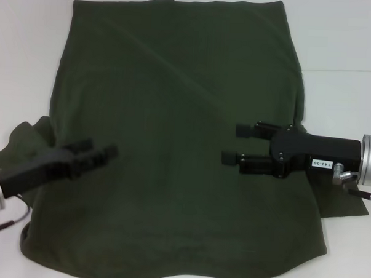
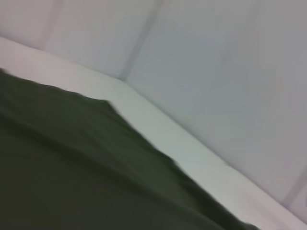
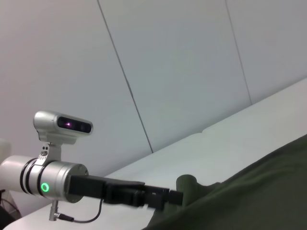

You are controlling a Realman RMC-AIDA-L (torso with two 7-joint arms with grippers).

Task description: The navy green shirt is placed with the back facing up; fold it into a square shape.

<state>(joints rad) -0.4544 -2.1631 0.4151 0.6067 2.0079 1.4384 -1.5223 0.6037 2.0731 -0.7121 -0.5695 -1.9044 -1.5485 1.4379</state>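
Navy green shirt (image 1: 173, 144) lies flat on white counter (image 1: 344, 41), plain side up. Left gripper (image 1: 102, 152) over its left part, fingers spread, empty. Right gripper (image 1: 231, 143) over right part w/ fingers spread, empty.

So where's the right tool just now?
In the head view, the right tool hangs open over the shirt's right side, facing the left tool.
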